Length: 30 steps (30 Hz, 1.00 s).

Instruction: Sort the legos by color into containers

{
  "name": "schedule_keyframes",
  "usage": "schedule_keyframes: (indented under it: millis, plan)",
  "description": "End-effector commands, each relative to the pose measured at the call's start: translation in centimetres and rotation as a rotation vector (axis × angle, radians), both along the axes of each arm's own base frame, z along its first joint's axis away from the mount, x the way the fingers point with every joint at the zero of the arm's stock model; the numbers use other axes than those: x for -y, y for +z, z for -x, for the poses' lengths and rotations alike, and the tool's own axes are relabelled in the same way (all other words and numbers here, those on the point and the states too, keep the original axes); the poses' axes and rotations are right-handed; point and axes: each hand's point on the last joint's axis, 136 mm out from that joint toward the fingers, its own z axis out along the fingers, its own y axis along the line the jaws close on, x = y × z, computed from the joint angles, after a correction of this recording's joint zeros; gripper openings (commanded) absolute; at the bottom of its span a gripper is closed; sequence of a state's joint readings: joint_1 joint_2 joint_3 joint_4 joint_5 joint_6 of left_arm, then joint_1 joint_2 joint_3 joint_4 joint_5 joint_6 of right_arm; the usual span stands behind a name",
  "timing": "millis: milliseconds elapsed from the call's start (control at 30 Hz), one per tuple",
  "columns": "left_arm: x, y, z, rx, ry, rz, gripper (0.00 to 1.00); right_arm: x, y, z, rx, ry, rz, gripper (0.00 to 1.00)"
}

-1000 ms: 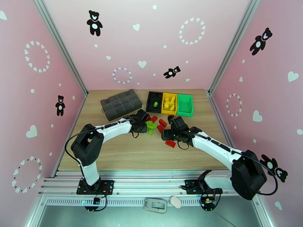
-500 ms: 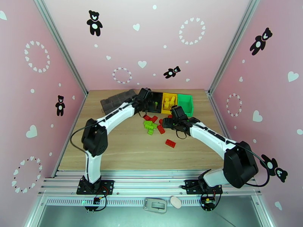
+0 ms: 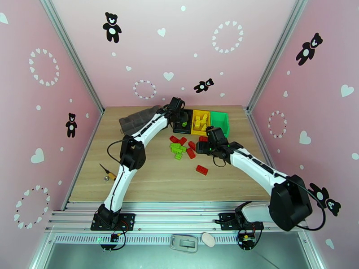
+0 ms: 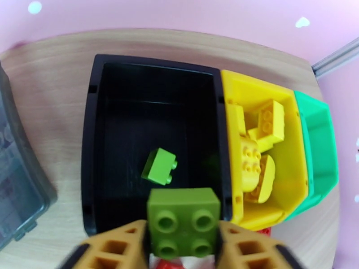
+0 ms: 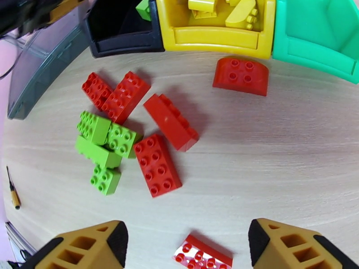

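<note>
Gone within the last second from the loose pile in the middle of the tabletop (image 3: 157, 184) out to its far edge: left gripper (image 4: 183, 242), now over the near wall of the black bin (image 4: 89, 131). Carried forward a little as well, toward the bins: right gripper (image 5: 186, 243). Between the left fingers (image 4: 121, 243), an olive-green square brick (image 4: 184, 218), studs toward the camera, pinched by two opposite sides as far as the wrist view tells. Beyond it, on the black bin's floor, one light-green brick (image 4: 159, 166), tilted. Joined to the right, the yellow bin (image 4: 251, 84) with a heap of yellow bricks (image 4: 258, 153) inside, then the green bin (image 4: 321, 131). Right fingers (image 5: 85, 249) spread wide with nothing pinched, above bare wood, a lone red brick (image 5: 204, 255) low between them. Farther ahead, red bricks (image 5: 157, 164) and light-green bricks (image 5: 101, 144) mixed and touching, short of the bins; a curved red brick (image 5: 241, 76) apart, just before the seam of the yellow and green bins. Left of the black bin, a dark-grey organizer box (image 3: 132, 121); near the tabletop's left edge, a small screwdriver (image 3: 107, 172).
</note>
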State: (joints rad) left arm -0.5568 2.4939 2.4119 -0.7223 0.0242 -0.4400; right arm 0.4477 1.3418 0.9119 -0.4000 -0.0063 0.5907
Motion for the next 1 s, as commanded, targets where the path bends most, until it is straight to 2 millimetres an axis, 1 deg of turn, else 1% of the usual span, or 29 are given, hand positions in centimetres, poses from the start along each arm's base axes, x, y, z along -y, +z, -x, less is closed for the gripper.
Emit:
schedule_keyframes:
  millis: [0,33,100,267,367,500,533,567,667,767,867,967]
  plan:
    - [0.4,1.0,0.2,-0.003,-0.019,0.024,0.62,-0.1,0.9,0.8,0.034,0.042,-0.015,0.8]
    - [0.5,1.2,0.3,-0.001,-0.019,0.028,0.67,-0.2,1.0,0.9,0.04,0.05,-0.017,0.8]
    - [0.5,1.8,0.4,0.008,-0.02,0.035,0.71,-0.3,1.0,1.0,0.042,0.061,-0.02,0.8]
    - [0.7,3.9,1.4,0.036,-0.033,0.044,0.73,-1.2,0.8,1.1,0.029,0.106,-0.034,0.74]
    - [1.0,5.4,2.7,0.057,-0.049,0.041,0.72,-2.2,0.8,1.2,0.022,0.14,-0.023,0.7]
    - [0.4,7.5,5.0,0.098,-0.047,0.027,0.73,-4.0,0.5,1.3,0.011,0.192,0.001,0.68]
    - [-0.2,7.6,5.8,0.101,-0.038,0.021,0.73,-4.5,0.4,1.3,0.006,0.206,0.006,0.67]
    - [-0.8,8.2,6.4,0.112,-0.026,0.025,0.73,-4.9,0.3,1.3,0.001,0.216,0.009,0.67]
    - [-3.3,9.0,8.6,0.129,0.03,0.025,0.75,-6.4,-0.3,1.3,-0.015,0.244,0.016,0.68]
    - [-6.3,8.4,11.0,0.127,0.092,0.01,0.81,-7.9,-1.3,1.3,-0.04,0.268,0.018,0.69]
    - [-9.0,6.5,13.6,0.088,0.132,-0.018,0.85,-9.8,-2.7,1.3,-0.068,0.294,0.021,0.7]
    - [-11.3,4.0,16.0,0.037,0.164,-0.031,0.86,-11.4,-4.4,1.5,-0.102,0.315,0.034,0.71]
